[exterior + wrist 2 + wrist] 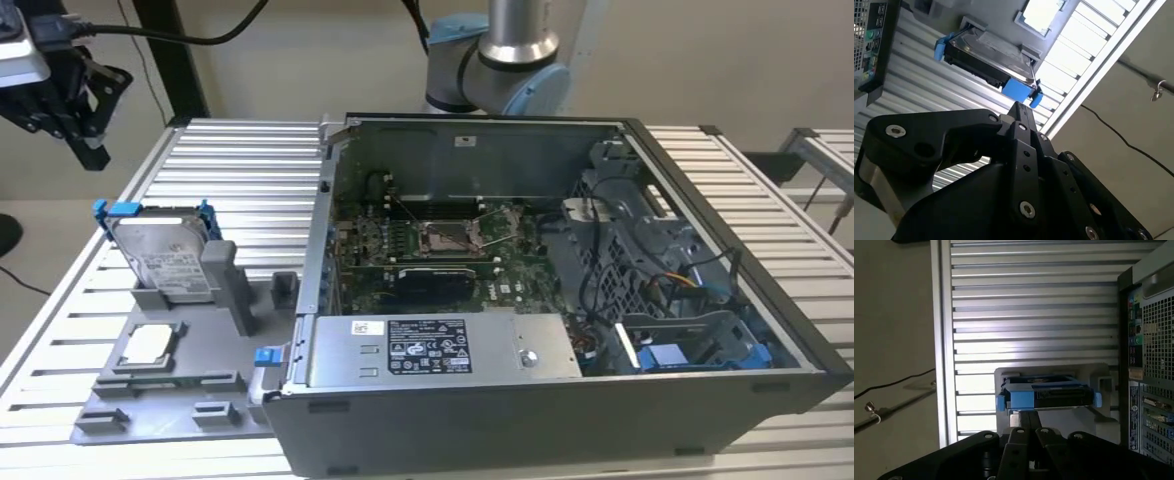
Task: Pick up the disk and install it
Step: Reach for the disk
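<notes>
The disk [167, 255] is a silver-grey drive with a white label in a blue carrier frame. It leans tilted in a grey holder [227, 285] on the exterior view's left, beside the open computer case [627, 140]. My black gripper [91, 150] hangs in the air above and behind it, well clear, fingers pointing down. In both wrist views the fingers come together at a narrow tip, shut on nothing, with the disk [986, 57] [1046, 392] beyond the gripper [1020, 107] [1028, 416].
The slatted metal table [240, 170] carries the grey fixture [174, 390] with a small square silver chip [150, 343]. Inside the case are the motherboard [427, 240], a grey labelled power-supply box [441, 345] and a drive cage with blue parts [681, 350]. The case's rear ports [1149, 340] stand beside the disk.
</notes>
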`<state>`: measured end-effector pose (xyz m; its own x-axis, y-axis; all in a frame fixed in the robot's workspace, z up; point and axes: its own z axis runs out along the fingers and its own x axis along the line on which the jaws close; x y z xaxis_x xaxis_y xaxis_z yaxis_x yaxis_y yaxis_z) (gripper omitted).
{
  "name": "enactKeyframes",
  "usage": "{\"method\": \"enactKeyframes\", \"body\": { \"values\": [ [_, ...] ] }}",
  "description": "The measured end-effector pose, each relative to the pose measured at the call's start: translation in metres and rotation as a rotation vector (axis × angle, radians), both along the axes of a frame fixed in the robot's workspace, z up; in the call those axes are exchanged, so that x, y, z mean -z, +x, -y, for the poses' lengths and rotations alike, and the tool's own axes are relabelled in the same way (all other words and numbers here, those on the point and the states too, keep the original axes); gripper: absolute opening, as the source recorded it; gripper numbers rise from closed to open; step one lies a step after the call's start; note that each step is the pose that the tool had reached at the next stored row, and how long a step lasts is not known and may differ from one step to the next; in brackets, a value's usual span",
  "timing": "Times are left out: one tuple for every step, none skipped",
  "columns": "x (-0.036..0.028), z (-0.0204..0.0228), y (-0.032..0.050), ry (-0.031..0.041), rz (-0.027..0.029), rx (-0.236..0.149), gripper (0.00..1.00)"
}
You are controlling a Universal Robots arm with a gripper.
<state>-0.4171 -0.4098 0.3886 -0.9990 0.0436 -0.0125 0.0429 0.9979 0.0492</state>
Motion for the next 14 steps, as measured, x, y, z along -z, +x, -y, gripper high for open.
{"method": "enactKeyframes", "body": {
  "values": [
    [0.0,0.0002,-0.0001,0.0,0.0,0.0,0.0],
    [0.0001,0.0006,-0.0001,0.0001,0.0002,-0.001,0.0],
    [0.0001,0.0009,-0.0001,0.0001,0.0001,-0.001,0.0],
    [0.0,0.0012,-0.0001,0.0,0.0001,-0.002,0.0],
    [0.0001,0.0013,-0.0001,0.0001,0.0002,-0.002,0.0],
    [0.0001,0.0016,-0.0001,0.0001,0.0002,-0.002,0.0],
    [0.0001,0.0018,-0.0001,0.0001,0.0001,-0.002,0.0],
    [0.0001,0.0018,-0.0001,0.0001,0.0001,-0.002,0.0],
    [0.0001,0.0018,-0.0001,0.0002,0.0002,-0.002,0.0],
    [0.0001,0.0018,-0.0001,0.0002,0.0003,-0.002,0.0],
    [0.0001,0.0018,-0.0001,0.0001,0.0002,-0.002,0.0],
    [0.0001,0.0018,-0.0001,0.0001,0.0002,-0.002,0.0],
    [0.0001,0.0018,-0.0001,0.0001,0.0001,-0.002,0.0],
    [0.0001,0.0018,-0.0001,0.0001,0.0002,-0.002,0.0]
  ]
}}
